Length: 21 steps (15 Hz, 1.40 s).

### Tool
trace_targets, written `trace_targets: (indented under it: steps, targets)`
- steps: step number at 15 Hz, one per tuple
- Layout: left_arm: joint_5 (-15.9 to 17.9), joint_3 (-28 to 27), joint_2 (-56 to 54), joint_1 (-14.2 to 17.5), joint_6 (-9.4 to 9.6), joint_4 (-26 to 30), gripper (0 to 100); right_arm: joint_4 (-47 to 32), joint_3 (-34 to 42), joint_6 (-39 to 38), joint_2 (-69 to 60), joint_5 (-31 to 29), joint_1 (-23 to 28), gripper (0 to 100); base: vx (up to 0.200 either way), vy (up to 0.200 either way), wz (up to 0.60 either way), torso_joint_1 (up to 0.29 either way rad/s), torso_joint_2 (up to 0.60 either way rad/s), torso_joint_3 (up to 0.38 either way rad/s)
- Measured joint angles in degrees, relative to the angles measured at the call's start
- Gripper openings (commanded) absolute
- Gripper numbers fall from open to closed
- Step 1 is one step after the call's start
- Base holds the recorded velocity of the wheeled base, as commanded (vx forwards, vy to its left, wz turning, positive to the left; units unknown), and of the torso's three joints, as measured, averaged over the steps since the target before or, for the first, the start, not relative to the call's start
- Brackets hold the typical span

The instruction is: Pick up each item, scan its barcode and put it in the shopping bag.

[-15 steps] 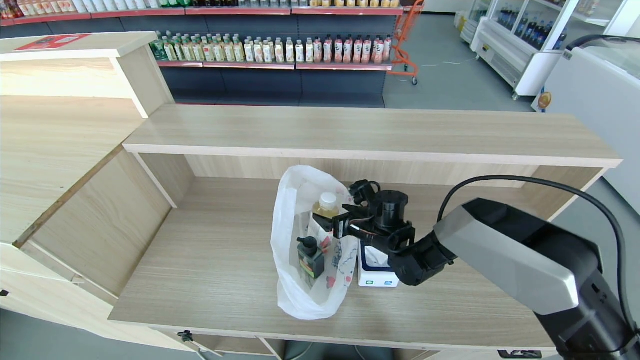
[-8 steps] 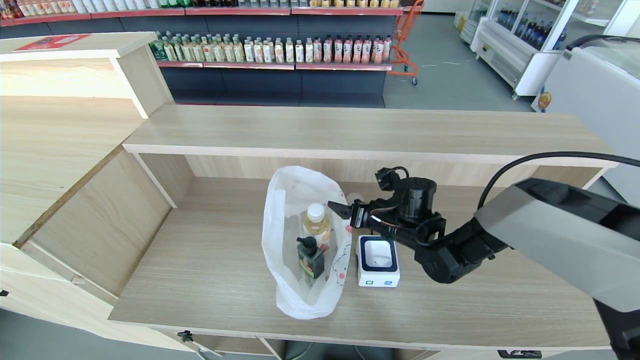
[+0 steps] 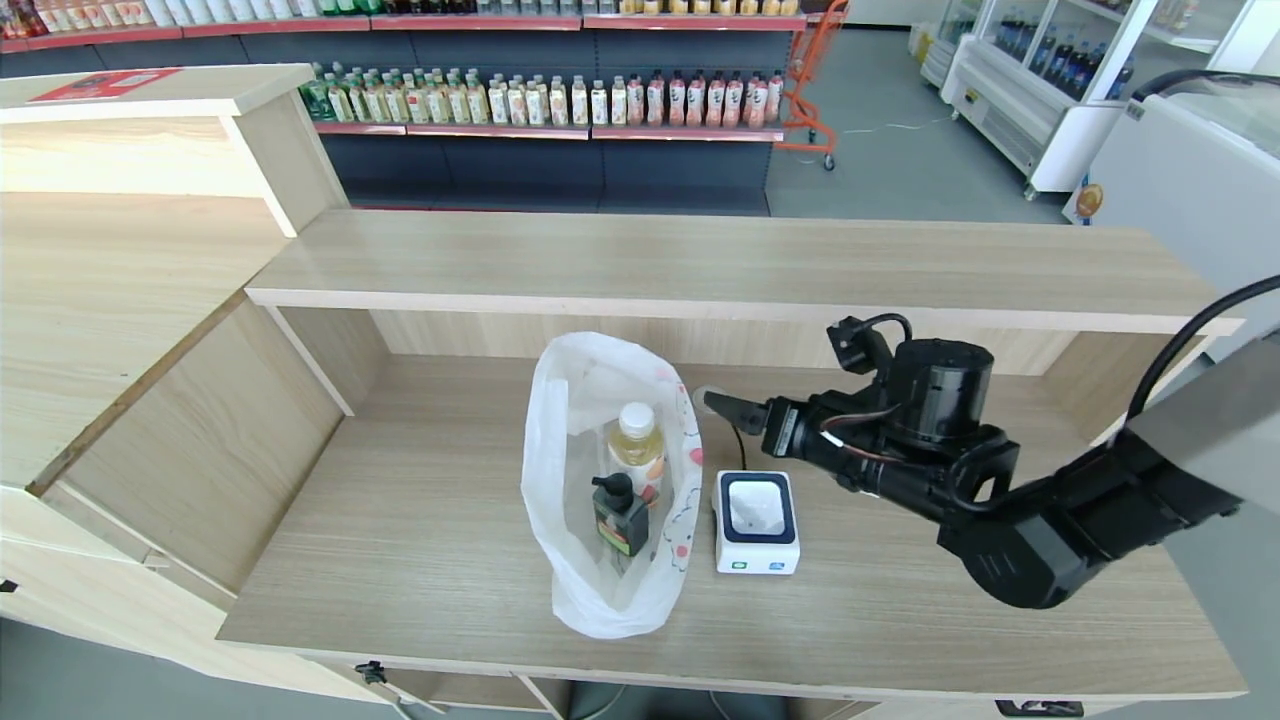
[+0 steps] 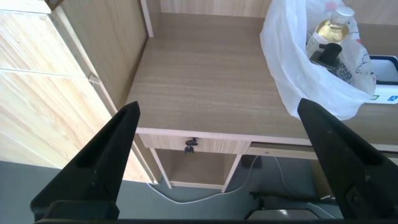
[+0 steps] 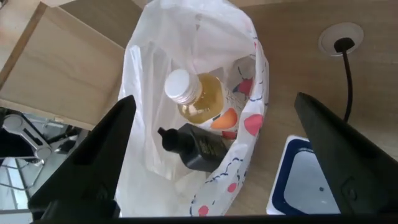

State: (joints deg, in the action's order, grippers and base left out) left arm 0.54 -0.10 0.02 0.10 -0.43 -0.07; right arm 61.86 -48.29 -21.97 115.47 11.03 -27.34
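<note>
My right gripper [image 3: 722, 405] hung open and empty just beside the shopping bag [image 3: 560, 480] holding the capped bottle [image 3: 637, 440] and pump bottle [image 3: 620, 515] on the worktop [image 3: 400, 540], my left gripper [image 4: 217, 106] open too, and I judged a low sweep could snag the thin plastic and topple it.

Right gripper [image 3: 722, 404] has released the white-capped yellow plastic bottle [image 3: 637, 445] and retracted rightward. Bottle now stands lower inside the white plastic bag [image 3: 558, 500].
</note>
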Motion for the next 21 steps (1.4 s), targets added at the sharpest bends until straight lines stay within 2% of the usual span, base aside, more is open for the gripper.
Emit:
trace_targets:
  steps: [4,7,9,11,16,20,21]
  targets:
    - [0.0,0.0,0.0,0.0,0.02,0.0,100,-1.0,12.7,1.7,-13.4,-0.4,0.6,100,0.000,0.000,0.00,0.000,0.00,0.000]
    - [0.0,0.0,0.0,0.1,0.02,0.0,100,-5.8,25.5,8.2,-28.3,-3.7,2.0,100,0.000,0.000,0.00,0.000,0.00,0.000]
    - [0.0,0.0,0.0,0.0,0.00,0.0,100,-11.4,34.2,11.2,-40.4,-6.6,3.0,100,0.000,0.000,0.00,0.000,0.00,0.000]
    - [0.0,0.0,0.0,0.0,0.00,0.0,100,-23.1,40.4,14.1,-55.7,-8.5,6.5,100,0.000,0.000,0.00,0.000,0.00,0.000]
    - [0.0,0.0,0.0,0.0,0.00,0.0,100,-49.7,46.5,19.6,-90.9,-7.7,18.1,100,0.000,0.000,0.00,0.000,0.00,0.000]
    - [0.0,0.0,0.0,0.0,0.00,0.0,100,-58.5,48.0,23.5,-109.1,-7.5,26.8,100,0.000,0.000,0.00,0.000,0.00,0.000]
    - [0.0,0.0,0.0,0.0,0.02,0.0,100,-60.0,48.1,24.4,-111.3,-7.9,27.3,100,0.000,0.000,0.00,0.000,0.00,0.000]
